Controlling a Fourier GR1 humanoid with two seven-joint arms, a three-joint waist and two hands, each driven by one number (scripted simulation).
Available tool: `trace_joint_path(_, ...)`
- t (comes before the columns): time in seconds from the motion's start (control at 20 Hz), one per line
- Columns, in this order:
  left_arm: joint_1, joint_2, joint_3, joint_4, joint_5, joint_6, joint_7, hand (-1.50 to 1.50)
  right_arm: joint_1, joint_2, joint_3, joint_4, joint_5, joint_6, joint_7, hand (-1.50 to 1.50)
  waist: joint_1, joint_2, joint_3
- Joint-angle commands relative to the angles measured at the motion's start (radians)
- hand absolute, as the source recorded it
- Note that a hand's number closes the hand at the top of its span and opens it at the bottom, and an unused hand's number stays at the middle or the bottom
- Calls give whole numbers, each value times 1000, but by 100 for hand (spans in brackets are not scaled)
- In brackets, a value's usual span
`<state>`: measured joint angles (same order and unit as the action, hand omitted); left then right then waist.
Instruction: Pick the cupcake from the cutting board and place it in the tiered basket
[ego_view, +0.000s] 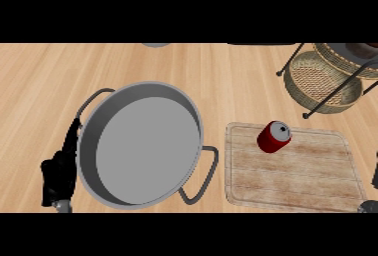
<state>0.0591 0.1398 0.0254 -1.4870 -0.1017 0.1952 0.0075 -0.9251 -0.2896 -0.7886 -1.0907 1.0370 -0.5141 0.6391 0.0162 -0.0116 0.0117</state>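
- Head view, the desk: a light wooden desk (44, 75) carries a large grey two-handled pan (144, 150) on the left and a pale wooden cutting board (295, 175) on the right. The two lie just beside each other, with the pan's near handle touching the board's left edge or almost so.
- Head view, the task's thing: the cupcake (275, 136) sits on the cutting board near its far left corner. It has red sides and a pale grey top. It appears tilted, with its axis running from lower left to upper right and its top turned toward the far right.
- Head view, the goal: the tiered basket (322, 82), wicker in a black wire frame, stands at the far right, beyond the board and well apart from the cupcake. Its lower tier shows open.
- Head view, the hands: the left hand (57, 176) rests at the lower left against the pan's outer rim, fingers up and relaxed, grasping nothing. Only a dark scrap of the right hand (368, 206) shows at the lower right corner, so whether it is released or clenched cannot be told.
- The relation that matters: the cupcake lies up and to the left of the right hand, across bare board. The pan stands between it and the left hand. The right hand looks nearer and better placed, and the basket is on its side too.
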Motion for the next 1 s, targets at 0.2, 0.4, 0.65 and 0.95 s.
trace_joint_path(0.2, 71, -53, -50, 16, 13, -31, 54, 0, 79, -43, -22, -194, 125, -115, 112, -150, -44, 0, -13)
trace_joint_path(0.4, 71, -21, -9, 26, 26, -46, 54, 0, 162, -28, -57, -394, 123, -33, 195, -150, -67, -6, -14)
trace_joint_path(0.65, 96, -50, -8, 37, 21, -28, 39, 0, 301, 42, -88, -697, 61, 92, 245, -150, -108, -15, -15)
trace_joint_path(0.95, 135, -39, 10, -17, 32, -38, 55, 0, 520, 116, -130, -1042, -77, 320, 280, -150, -122, -19, -14)
